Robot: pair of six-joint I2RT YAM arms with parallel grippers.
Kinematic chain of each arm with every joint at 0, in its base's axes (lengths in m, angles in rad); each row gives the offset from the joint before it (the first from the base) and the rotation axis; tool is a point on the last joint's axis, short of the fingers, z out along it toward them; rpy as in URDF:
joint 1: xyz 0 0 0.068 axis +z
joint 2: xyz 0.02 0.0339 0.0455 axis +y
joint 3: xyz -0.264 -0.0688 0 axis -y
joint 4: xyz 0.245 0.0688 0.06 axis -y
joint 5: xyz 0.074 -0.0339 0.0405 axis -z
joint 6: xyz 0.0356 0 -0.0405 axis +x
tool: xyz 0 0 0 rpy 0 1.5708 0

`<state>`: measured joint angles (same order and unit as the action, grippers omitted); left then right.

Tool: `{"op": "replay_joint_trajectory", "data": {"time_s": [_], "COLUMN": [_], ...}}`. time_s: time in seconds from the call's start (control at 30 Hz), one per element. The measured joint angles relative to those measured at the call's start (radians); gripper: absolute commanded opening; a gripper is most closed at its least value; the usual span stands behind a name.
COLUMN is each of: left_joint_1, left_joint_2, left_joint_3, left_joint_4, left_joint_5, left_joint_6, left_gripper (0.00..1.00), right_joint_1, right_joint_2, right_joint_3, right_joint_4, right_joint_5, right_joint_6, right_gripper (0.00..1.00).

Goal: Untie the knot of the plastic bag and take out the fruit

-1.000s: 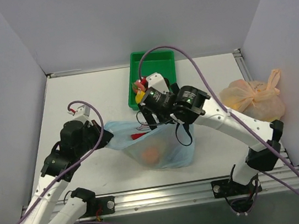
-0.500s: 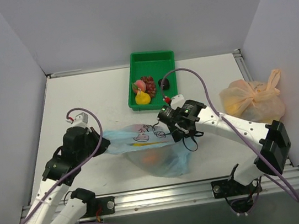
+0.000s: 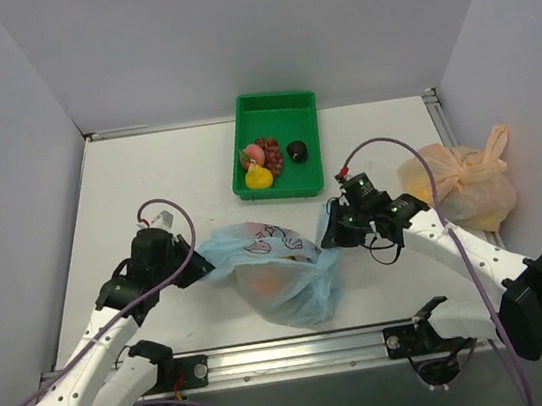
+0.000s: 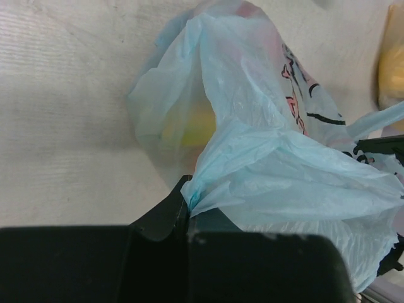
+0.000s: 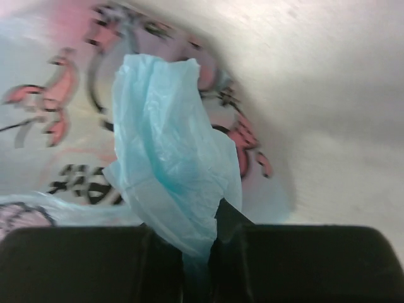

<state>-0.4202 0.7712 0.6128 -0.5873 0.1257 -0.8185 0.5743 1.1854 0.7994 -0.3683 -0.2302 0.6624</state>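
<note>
1. Plastic bag [image 3: 309, 294], light blue with cartoon prints, lies on the table [image 3: 147, 180] near the front edge. It sits between the two arms, with its two handle ends drawn out to either side.
2. What changed: a second ago the right gripper [image 3: 333, 236] stood wide open over the bag, just in front of the green tray [image 3: 280, 121] at the back. Half a second ago it was coming down on the bag's top. Now it sits at the bag's right side, its fingers closed tight on a bunched strip of blue film, as the right wrist view shows.
3. The left gripper [image 3: 196, 266] has not let go throughout. Its fingers are pinched narrow on the bag's left handle end, with film fanning out from between them.
4. The bag has sunk lower and spread wider than a second ago, when it hung taller between the arms.
5. No knot shows in any view and the handles look separate, so I judge the untying done.
6. Fruit is left inside: a round orange fruit [image 3: 273, 282] shows through the film. The left wrist view also shows a yellow shape [image 4: 189, 123] behind the film, which I cannot name.
7. What it means: with both sides gripped, the arms are set to pull the mouth open again. One gripper must then release to reach in.
</note>
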Motion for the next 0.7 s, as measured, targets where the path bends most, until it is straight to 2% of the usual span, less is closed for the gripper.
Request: {"op": "replay_joint_trajectory", "data": {"time_s": [0.13,0.27,0.37,0.53,0.7], "left_joint_1": [0.068,0.159,0.212,0.254,0.254], "left_joint_2": [0.086,0.174,0.192,0.191,0.157], "left_joint_3": [0.036,0.158,0.246,0.29,0.167], "left_joint_4": [0.068,0.121,0.163,0.209,0.246], "left_joint_5": [0.076,0.15,0.191,0.24,0.287], "left_joint_6": [-0.025,-0.038,-0.037,-0.032,-0.027], "left_gripper": [0.0,0.0,0.0,0.0,0.0], "right_joint_1": [-0.055,-0.123,-0.22,-0.412,-0.538], "right_joint_2": [0.008,0.015,0.001,-0.066,-0.153], "right_joint_3": [0.091,0.229,0.253,0.145,-0.059], "right_joint_4": [0.119,0.25,0.353,0.465,0.504], "right_joint_5": [-0.137,-0.252,-0.333,-0.448,-0.548], "right_joint_6": [-0.009,-0.015,-0.001,0.065,0.1], "right_gripper": [0.0,0.0,0.0,0.0,0.0]}}
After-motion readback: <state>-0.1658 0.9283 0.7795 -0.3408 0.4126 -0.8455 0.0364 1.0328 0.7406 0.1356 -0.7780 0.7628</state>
